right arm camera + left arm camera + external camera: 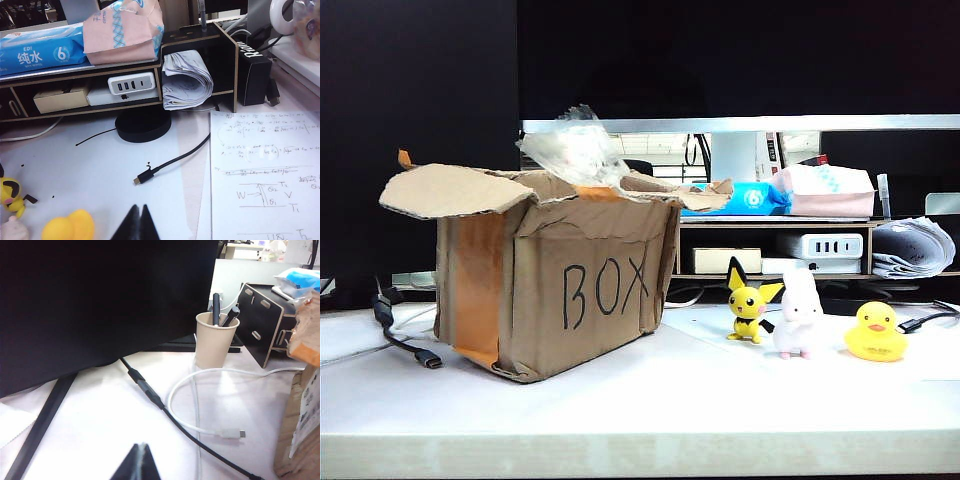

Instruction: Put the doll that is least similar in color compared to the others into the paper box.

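The white rabbit doll (799, 314) stands on the white table between a yellow black-eared figurine (750, 303) and a yellow rubber duck (875, 333). Left of them sits the brown paper box (560, 290), "BOX" handwritten on its front, flaps ragged and open. Neither gripper shows in the exterior view. In the right wrist view my right gripper (140, 210) is shut and empty, with the duck (70, 226), the yellow figurine (12, 194) and a sliver of the doll (12, 230) close by. My left gripper (141, 447) is shut and empty above bare table beside the box's edge (300, 405).
A crumpled clear plastic bag (575, 150) sticks out of the box. Black cable (405, 340) lies left of the box. A shelf (790, 225) with tissue packs, a USB hub and rolled papers stands behind. A paper cup with pens (215, 340), a white cable (200, 405) and a written sheet (265, 170) are nearby.
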Motion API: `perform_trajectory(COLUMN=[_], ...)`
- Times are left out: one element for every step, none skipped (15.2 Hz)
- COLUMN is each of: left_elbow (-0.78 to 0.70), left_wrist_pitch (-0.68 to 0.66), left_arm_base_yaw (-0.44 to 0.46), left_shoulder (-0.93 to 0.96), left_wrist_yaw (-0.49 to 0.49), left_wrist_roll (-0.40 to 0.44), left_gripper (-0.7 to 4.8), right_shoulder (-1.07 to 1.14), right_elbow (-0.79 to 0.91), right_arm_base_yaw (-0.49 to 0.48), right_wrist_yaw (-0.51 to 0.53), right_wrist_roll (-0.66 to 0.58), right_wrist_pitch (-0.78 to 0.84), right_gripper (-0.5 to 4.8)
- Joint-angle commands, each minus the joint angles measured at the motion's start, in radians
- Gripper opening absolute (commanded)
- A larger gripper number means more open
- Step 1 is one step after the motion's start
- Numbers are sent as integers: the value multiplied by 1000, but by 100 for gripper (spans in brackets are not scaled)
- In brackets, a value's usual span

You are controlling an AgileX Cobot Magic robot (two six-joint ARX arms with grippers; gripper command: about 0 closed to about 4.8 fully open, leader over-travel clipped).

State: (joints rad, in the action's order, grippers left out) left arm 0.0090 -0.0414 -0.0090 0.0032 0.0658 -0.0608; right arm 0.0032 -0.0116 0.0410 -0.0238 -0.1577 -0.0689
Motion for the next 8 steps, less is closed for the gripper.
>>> perform_trajectory(left_elbow=[2,2,2,2,2,2,2,0], left_wrist_pitch=[13,13,13,13,13,13,13,13], left_arm_base_yaw=[0,0,0,0,0,-4,-18,-50], left_shoulder=[0,0,0,0,0,0,0,0], left_wrist_yaw=[2,2,2,1,1,1,0,0], left_wrist_roll=[-2,-2,-2,-2,-2,-2,-2,-1], left_gripper=[-6,-6,-5,-6,-5,-5,-5,-6], right_shoulder=[0,0,0,0,0,0,0,0], right_elbow=[2,2,2,2,2,2,2,2], right_arm_base_yaw=[1,1,1,1,1,1,1,1], right_wrist_yaw=[-1,-1,-1,-1,-1,-1,-1,-1], right_wrist_roll=[-2,-2,-2,-2,-2,-2,-2,-2], right_wrist_pitch=[13,13,13,13,13,13,13,13], right_gripper=[-6,-6,-6,-6,-6,-6,-6,-6])
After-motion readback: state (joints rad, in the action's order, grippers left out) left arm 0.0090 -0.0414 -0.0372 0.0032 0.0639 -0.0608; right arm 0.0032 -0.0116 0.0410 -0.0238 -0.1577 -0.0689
